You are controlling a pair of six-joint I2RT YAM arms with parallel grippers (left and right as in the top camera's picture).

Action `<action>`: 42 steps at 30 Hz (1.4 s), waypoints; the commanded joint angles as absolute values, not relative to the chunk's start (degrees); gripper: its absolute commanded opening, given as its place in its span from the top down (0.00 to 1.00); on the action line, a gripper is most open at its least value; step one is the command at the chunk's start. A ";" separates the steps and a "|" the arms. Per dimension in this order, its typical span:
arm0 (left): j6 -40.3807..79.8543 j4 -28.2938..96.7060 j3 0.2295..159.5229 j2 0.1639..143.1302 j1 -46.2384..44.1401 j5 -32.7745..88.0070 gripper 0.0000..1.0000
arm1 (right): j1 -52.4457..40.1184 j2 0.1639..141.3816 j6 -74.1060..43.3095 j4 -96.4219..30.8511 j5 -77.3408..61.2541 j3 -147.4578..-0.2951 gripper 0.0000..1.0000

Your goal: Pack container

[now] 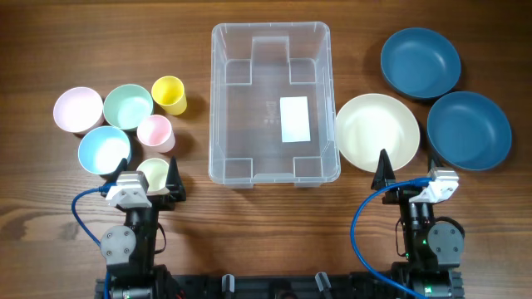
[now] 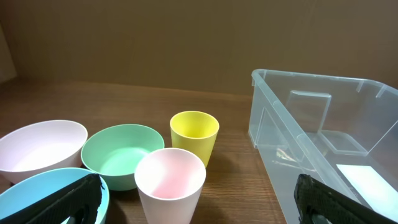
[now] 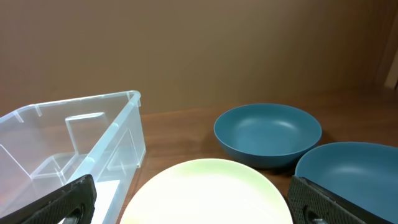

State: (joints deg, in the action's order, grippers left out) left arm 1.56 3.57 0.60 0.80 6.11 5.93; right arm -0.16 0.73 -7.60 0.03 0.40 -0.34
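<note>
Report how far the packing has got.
Done: nothing; the container holds only its white label. In hand: nothing; both arms' jaws stand open and empty. Left: everything, the cups and small bowls by the left arm, the cream bowl and two dark blue bowls by the right arm.

The bin (image 1: 249, 124) sits mid-table (image 1: 274, 241), toward the far edge, with a label (image 1: 294, 119) on its floor. To its left, the left bowl (image 1: 77, 109) and middle bowl (image 1: 128, 106) stand side by side, with the far cup (image 1: 169, 95) just right of them. The middle cup (image 1: 155, 133) is before the far cup, and the near bowl (image 1: 104, 149) is before the two bowls. The near cup (image 1: 154, 172) lies under the left hand (image 1: 150, 166).

On the bin's right, the plate (image 1: 376, 132) lies against its side. The corner bowl (image 1: 420, 62) is behind the plate and the right bowl (image 1: 469, 129) beside it. The right hand (image 1: 408, 166) is before the plate.
</note>
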 commanded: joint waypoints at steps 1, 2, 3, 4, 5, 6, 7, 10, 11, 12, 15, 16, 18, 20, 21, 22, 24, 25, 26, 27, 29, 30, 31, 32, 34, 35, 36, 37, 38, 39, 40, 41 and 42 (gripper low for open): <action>0.84 3.75 0.32 0.38 6.39 7.03 0.00 | 0.08 0.80 -7.53 0.38 -0.08 -0.30 0.00; 0.84 3.75 0.32 0.38 6.39 7.03 0.00 | 0.08 0.80 -7.51 0.38 -0.08 -0.32 0.00; 0.84 3.75 0.32 0.38 6.39 7.03 0.00 | 0.08 0.80 -7.51 0.38 -0.08 -0.30 0.00; 0.84 3.75 0.32 0.38 6.39 7.03 0.00 | 0.08 0.80 -7.51 0.38 -0.08 -0.32 0.00; 0.84 3.75 0.32 0.38 6.39 7.03 0.00 | 0.08 0.80 -7.42 0.38 0.01 -0.30 0.00; 0.84 3.75 0.32 0.38 6.39 7.03 0.00 | 0.08 0.80 -6.70 0.64 1.89 -0.32 0.00; 0.84 3.75 0.32 0.38 6.39 7.03 0.00 | 0.08 0.80 -2.96 0.97 5.52 -0.32 0.00; 0.84 3.75 0.32 0.38 6.39 7.05 0.00 | 0.08 0.80 3.66 1.21 7.31 -0.32 0.00; 0.84 3.73 0.32 0.38 6.39 7.03 0.00 | 0.08 0.80 3.64 1.19 7.29 -0.32 0.00; 0.84 3.73 0.32 0.38 6.39 7.05 0.00 | 0.08 0.80 3.60 1.23 7.07 -0.32 0.00; 0.84 3.75 0.32 0.38 6.39 7.03 0.00 | 0.08 0.80 2.83 1.17 6.39 -0.32 0.00; 0.82 3.75 0.32 0.38 6.39 7.03 0.00 | 0.08 0.80 2.83 1.15 6.15 -0.32 0.00; 0.84 3.73 0.32 0.38 6.39 7.03 0.00 | 0.08 0.80 2.76 0.95 4.32 -0.32 0.00; 0.84 3.73 0.32 0.38 6.39 7.05 0.00 | 0.08 0.80 0.40 1.67 2.68 -0.32 0.00; 0.86 3.70 0.32 0.38 6.39 7.05 0.00 | 0.08 0.80 -4.32 1.54 2.61 -0.32 0.00; 1.15 3.70 0.32 0.38 6.39 7.05 0.00 | 0.08 0.80 -6.66 1.23 1.63 -0.32 0.00; 5.26 4.49 1.30 0.38 6.39 7.05 0.00 | 0.08 0.82 -7.64 -0.75 1.06 -1.26 0.00; 7.29 6.28 2.94 0.43 6.39 7.05 0.00 | 0.08 1.37 -7.84 -3.01 1.26 -3.27 0.00; 8.19 8.67 5.52 0.93 6.39 7.05 0.00 | 0.08 2.48 -8.10 -4.84 2.02 -5.54 0.00; 8.19 11.18 8.49 2.09 6.39 7.05 0.00 | 0.08 4.51 -8.19 -6.79 3.09 -8.43 0.00; 8.16 15.31 14.39 5.91 6.39 7.03 0.00 | 0.08 11.51 -9.47 -12.16 3.81 -15.57 0.00; 8.16 18.50 19.29 10.26 6.39 7.03 0.00 | 0.08 16.10 -10.13 -14.87 3.84 -19.84 0.00; 8.16 20.88 22.65 13.82 6.39 7.03 0.00 | 0.08 20.75 -10.74 -18.04 3.81 -24.38 0.00; 8.16 25.32 28.05 19.51 6.39 7.03 0.00 | 0.08 27.11 -11.25 -23.22 3.81 -30.50 0.00; 8.14 33.74 36.82 28.53 6.39 7.01 0.00 | 0.08 36.64 -12.93 -33.74 3.81 -40.51 0.00; 8.14 37.34 40.14 31.83 6.39 7.03 0.00 | 0.08 40.27 -13.67 -37.91 3.79 -44.27 0.00; 8.14 42.15 44.53 35.81 6.39 7.03 0.00 | 0.08 44.86 -13.56 -42.76 2.81 -49.06 0.00; 8.14 46.70 48.77 39.53 6.39 7.03 0.00 | 0.08 48.07 -13.69 -45.34 0.86 -52.31 0.00; 8.14 49.80 51.81 42.04 6.39 7.03 0.00 | 0.08 51.13 -13.43 -47.03 -2.90 -55.22 0.00; 8.10 52.88 55.29 44.88 6.39 7.03 0.00 | 0.08 53.54 -12.21 -48.71 -6.13 -57.49 0.00; 7.97 54.89 58.19 47.37 6.39 7.03 0.00 | 0.08 55.70 -10.50 -49.78 -6.35 -59.20 0.00; 7.99 55.40 59.55 48.88 6.39 7.05 0.00 | 0.10 57.12 -13.28 -50.00 -3.99 -59.64 0.00; 7.99 55.31 59.86 49.34 6.39 7.05 0.00 | 0.10 58.61 -20.14 -50.52 0.23 -59.64 0.00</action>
